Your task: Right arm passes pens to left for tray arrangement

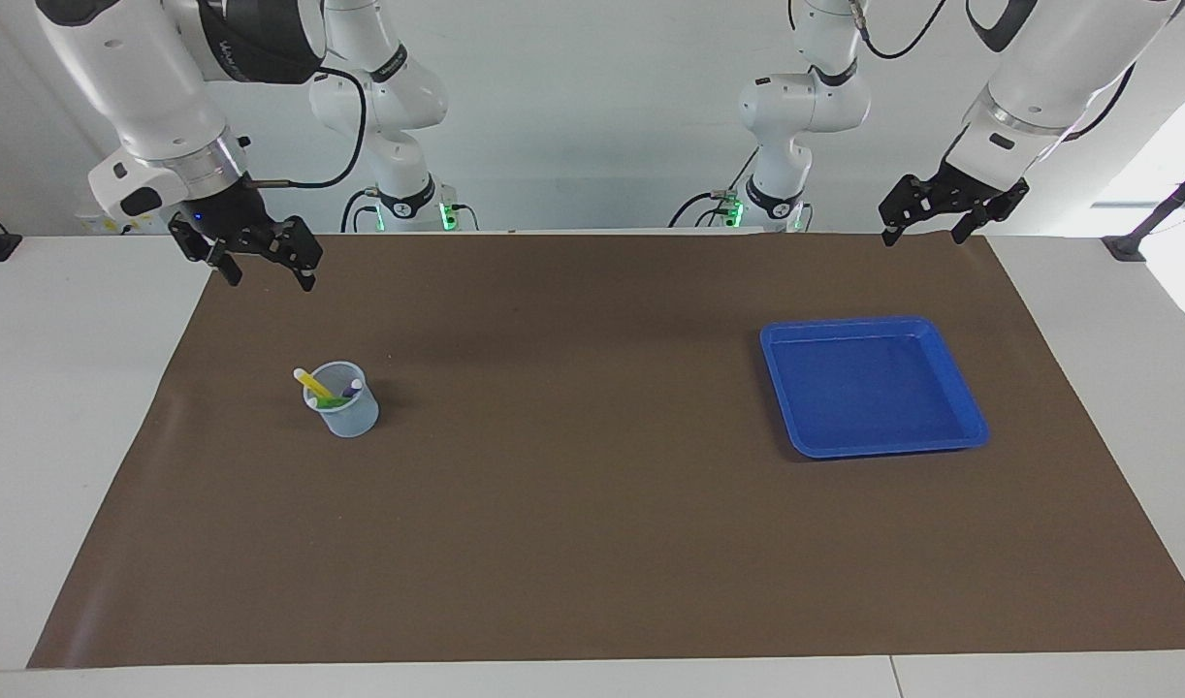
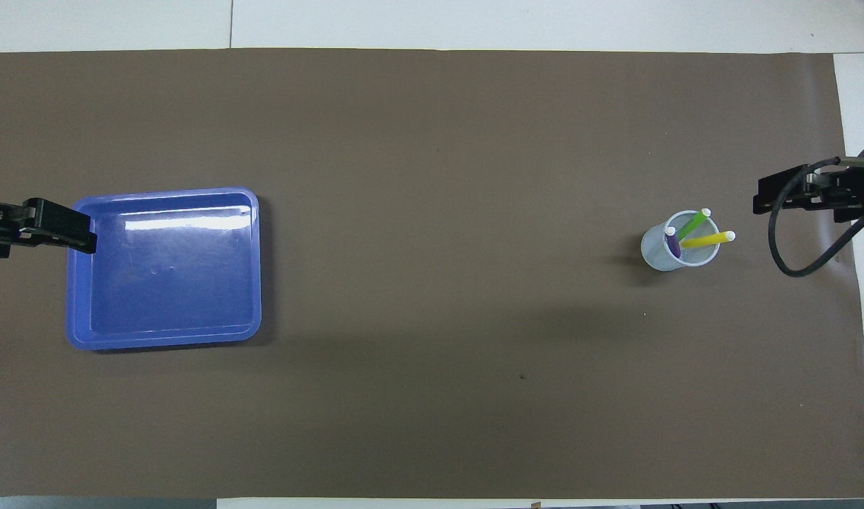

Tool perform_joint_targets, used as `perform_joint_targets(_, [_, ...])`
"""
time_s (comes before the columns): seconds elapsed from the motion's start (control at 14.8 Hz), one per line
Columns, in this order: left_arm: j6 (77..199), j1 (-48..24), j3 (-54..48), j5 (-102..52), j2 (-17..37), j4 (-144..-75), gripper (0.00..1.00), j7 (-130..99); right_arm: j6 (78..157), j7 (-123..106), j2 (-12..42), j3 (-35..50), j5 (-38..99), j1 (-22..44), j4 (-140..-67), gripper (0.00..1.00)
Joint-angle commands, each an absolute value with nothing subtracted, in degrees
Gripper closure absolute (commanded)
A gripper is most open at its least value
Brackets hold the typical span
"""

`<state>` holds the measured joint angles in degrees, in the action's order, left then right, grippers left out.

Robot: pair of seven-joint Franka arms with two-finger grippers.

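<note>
Step in hand: the first pick — nothing is lifted yet, so the right arm's job now, judging by the layout, is to take one pen out of the cup.

Right claw (image 1: 263,260): jaws spread, holding nothing, raised over the brown mat (image 1: 592,543) at about 11 o'clock from the cup in the facing view.

Left claw (image 1: 951,215): also spread and empty, hanging over the mat's edge near the tray's end of the desk; this arm waits.

Pens: all three stand in the small translucent cup (image 1: 346,412) toward the right arm's end of the desk. The yellow pen (image 1: 312,384) leans furthest out over the rim, the green pen (image 2: 693,223) leans beside it, and the purple pen (image 2: 673,242) sits lowest.

Tray (image 1: 971,427): bare blue tray toward the left arm's end, well apart from the cup.

Best target: probably the yellow pen — its upper part sticks out clear of the other two, pointing to roughly 3 o'clock in the overhead view.

Approach: the claw should come down from above the cup with its jaws set across the pen's shaft, and close high on the exposed part so the lower half stays free for the left claw at the handover.

Lift: draw the pen out along its own lean.

Risks: the cup looks light and may tip or slide if a finger catches its rim; the neighbouring pens may be dragged along.
</note>
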<state>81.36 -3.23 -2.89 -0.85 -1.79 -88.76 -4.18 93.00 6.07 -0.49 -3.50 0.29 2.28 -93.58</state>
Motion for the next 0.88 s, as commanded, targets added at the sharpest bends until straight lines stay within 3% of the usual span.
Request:
perform_joint_targets(0.0, [81.5,-2.6,-3.3,-0.3,-3.0,-89.8,0.0,-4.0,94.1,5.4,-2.2,-2.5,-0.1,1.1,-95.7,0.0])
perform_joint_targets(0.47, [81.5,-2.6,-3.3,-0.3,-3.0,-89.8,0.0,-4.0,94.6,4.6,-2.5,-2.5,0.5,1.1,-96.8,0.0])
perform_joint_targets(0.81, [81.5,-2.6,-3.3,-0.3,-3.0,-89.8,0.0,-4.0,107.9,-3.4,-6.8,-4.7,0.7,1.0,-109.1,0.0])
